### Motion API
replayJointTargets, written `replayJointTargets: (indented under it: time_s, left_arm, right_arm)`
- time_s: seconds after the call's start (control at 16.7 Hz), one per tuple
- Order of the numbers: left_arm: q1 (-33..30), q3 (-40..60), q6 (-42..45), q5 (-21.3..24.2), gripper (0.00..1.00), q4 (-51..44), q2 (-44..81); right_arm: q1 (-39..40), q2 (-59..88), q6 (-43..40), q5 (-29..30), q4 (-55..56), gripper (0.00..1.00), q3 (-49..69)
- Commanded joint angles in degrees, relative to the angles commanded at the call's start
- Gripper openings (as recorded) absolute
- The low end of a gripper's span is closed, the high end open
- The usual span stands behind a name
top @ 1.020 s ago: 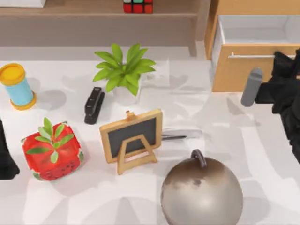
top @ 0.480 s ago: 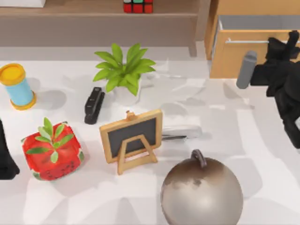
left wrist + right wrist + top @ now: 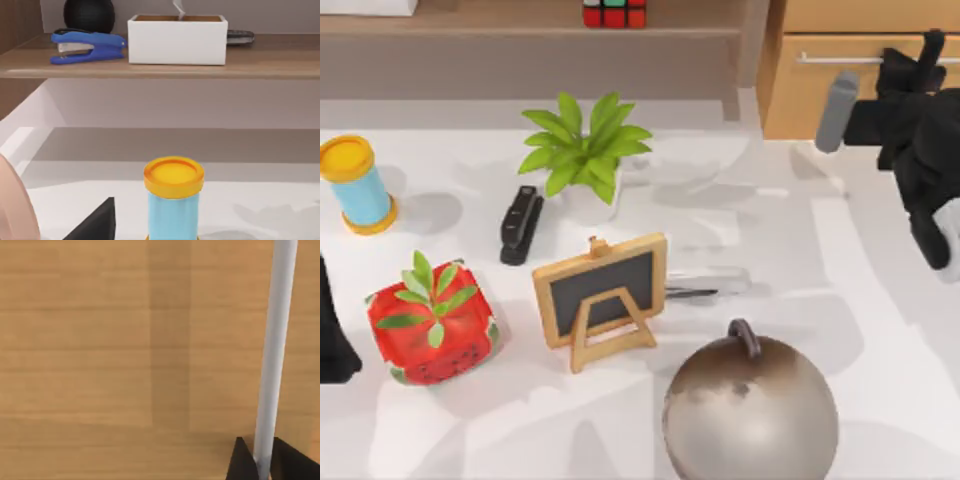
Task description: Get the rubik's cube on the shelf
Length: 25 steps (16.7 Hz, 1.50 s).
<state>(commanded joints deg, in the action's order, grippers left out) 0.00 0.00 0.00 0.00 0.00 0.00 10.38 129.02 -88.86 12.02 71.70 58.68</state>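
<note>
The rubik's cube (image 3: 614,12) sits on the top board of the brown shelf (image 3: 520,35) at the back of the table, partly cut off by the picture's edge. My right gripper (image 3: 918,58) is far from it, at the light-orange drawer cabinet (image 3: 820,100) on the back right. In the right wrist view its dark fingertips (image 3: 241,462) flank the silver handle (image 3: 275,350) against the closed drawer front. My left gripper (image 3: 330,335) rests at the table's left edge, beside the red strawberry box (image 3: 430,322).
On the table stand a blue spool with a yellow cap (image 3: 355,185), a potted plant (image 3: 582,150), a black stapler (image 3: 520,223), a small easel chalkboard (image 3: 602,295) and a large metal ball (image 3: 750,410). The shelf (image 3: 160,70) also carries a blue stapler (image 3: 85,46) and a white box (image 3: 176,39).
My right gripper has moved toward the back with the drawer handle. The drawer, open a second ago, has slid shut into the cabinet. The left arm has not moved.
</note>
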Motion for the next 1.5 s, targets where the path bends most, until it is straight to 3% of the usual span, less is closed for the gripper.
replayJointTargets:
  time_s: [0.42,1.2,1.5]
  left_arm:
    - [0.00,0.00,0.00,0.00,1.00,0.00,0.00]
    - [0.00,0.00,0.00,0.00,1.00,0.00,0.00]
    - [0.00,0.00,0.00,0.00,1.00,0.00,0.00]
  right_arm:
    - [-0.79,2.86,-0.01,-0.74,-3.80,0.00,4.57]
    - [-0.79,2.86,-0.01,-0.74,-3.80,0.98,4.57]
    - [-0.79,2.86,-0.01,-0.74,-3.80,1.00,4.57]
